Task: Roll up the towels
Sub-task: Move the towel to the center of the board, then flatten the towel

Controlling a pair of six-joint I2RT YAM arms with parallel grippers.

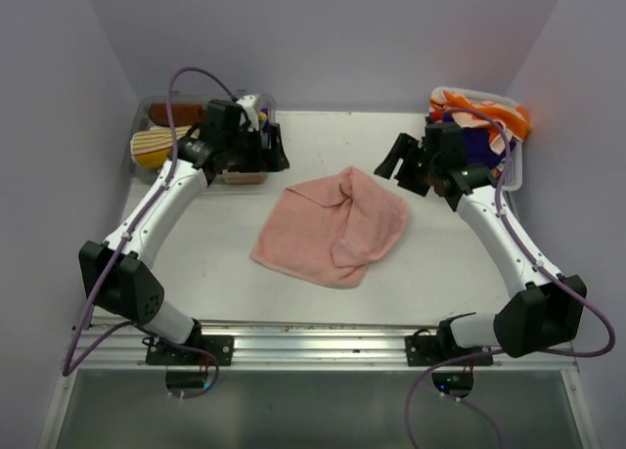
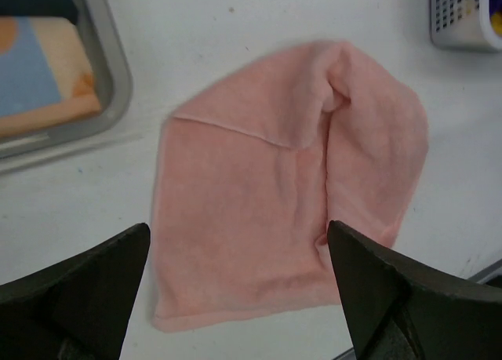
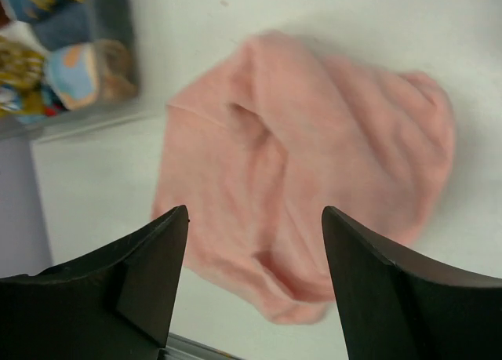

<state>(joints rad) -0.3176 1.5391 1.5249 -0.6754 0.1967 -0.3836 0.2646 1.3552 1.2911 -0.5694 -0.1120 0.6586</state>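
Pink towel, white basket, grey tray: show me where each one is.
pink towel [image 2: 274,195], left wrist view, middle of the cloth
white basket [image 2: 463,19], left wrist view, perforated wall
grey tray [image 2: 112,66], left wrist view, its rim

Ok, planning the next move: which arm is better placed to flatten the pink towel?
Probably right: the right gripper, open, hangs just beyond the bunched side of the towel. The left gripper, also open, sits by the tray near the flat part.

The pink towel [image 1: 333,226] is soft terry cloth, matt and nubbly; the table [image 1: 225,263] beneath looks smooth, white, faintly dull; the tray [image 2: 116,78] is smooth greyish plastic; the basket [image 2: 455,23] perforated white plastic; the left gripper [image 2: 238,228] matt black plastic.
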